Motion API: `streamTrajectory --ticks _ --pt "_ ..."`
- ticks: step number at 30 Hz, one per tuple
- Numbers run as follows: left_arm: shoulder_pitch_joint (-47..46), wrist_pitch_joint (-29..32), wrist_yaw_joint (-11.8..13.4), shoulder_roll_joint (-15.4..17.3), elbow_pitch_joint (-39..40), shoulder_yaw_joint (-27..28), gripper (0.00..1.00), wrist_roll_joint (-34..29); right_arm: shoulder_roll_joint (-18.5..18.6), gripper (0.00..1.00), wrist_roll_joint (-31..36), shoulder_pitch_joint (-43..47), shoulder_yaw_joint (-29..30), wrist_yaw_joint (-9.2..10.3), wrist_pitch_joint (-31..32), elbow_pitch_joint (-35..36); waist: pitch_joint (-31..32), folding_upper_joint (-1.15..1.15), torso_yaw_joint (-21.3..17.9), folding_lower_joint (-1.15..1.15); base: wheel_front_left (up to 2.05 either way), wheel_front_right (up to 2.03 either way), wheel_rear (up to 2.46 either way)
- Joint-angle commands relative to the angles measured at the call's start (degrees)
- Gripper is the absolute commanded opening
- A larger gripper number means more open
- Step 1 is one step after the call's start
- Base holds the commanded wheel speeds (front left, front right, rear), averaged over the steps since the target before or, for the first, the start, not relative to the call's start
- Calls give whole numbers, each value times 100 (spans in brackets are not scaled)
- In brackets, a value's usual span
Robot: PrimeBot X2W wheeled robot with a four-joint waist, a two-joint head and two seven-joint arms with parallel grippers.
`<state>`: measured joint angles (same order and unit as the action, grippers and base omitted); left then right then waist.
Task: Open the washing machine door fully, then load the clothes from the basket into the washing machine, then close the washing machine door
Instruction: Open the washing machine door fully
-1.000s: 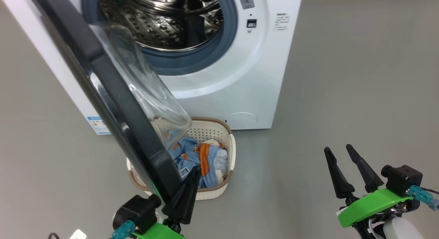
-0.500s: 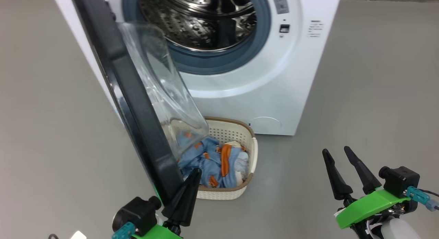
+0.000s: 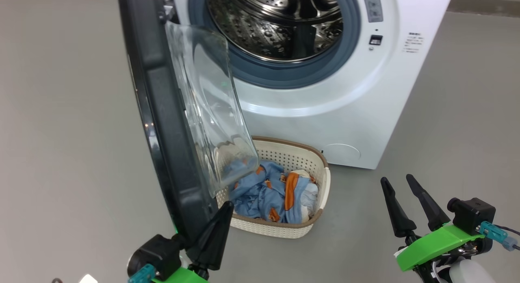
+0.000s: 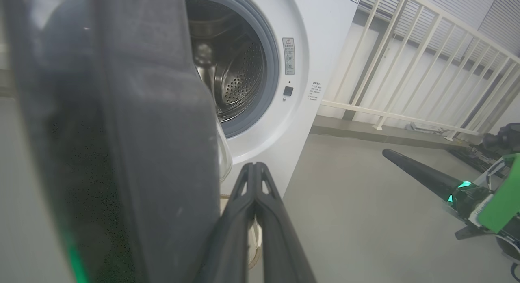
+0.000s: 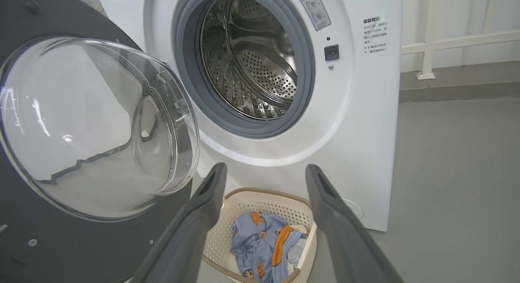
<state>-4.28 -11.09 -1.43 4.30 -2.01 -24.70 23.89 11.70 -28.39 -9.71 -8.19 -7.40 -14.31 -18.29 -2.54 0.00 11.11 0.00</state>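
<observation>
Black door (image 3: 162, 112) is swung open over the basket (image 3: 321, 161) of clothes (image 3: 268, 189); left gripper (image 3: 228, 205) is pinched together beside its edge; right gripper (image 3: 397, 178) is spread wide; nothing is held.

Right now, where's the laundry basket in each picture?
Head view: the basket sits low in the middle, partly behind the washing machine door.
Left wrist view: likely the pale sliver at bottom middle, behind the left gripper.
Right wrist view: bottom middle, beyond the right gripper.
Shared landmark: the steel drum.
</observation>
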Motion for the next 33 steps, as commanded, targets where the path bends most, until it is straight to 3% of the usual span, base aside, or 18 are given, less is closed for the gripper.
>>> streamTrajectory --ticks 1,10,33 --pt "-125 -9 133 147 141 359 0 69 11 100 -32 -157 -101 -9 -69 115 19 0 65 0 0 0 0" --pt "-69 52 230 288 254 473 0 109 -43 100 -32 -160 -113 -9 -69 107 25 0 246 0 0 0 0" --pt "-73 263 517 1045 275 1384 0 411 -102 100 -17 -188 -121 -9 -69 87 -115 0 571 0 0 0 0"
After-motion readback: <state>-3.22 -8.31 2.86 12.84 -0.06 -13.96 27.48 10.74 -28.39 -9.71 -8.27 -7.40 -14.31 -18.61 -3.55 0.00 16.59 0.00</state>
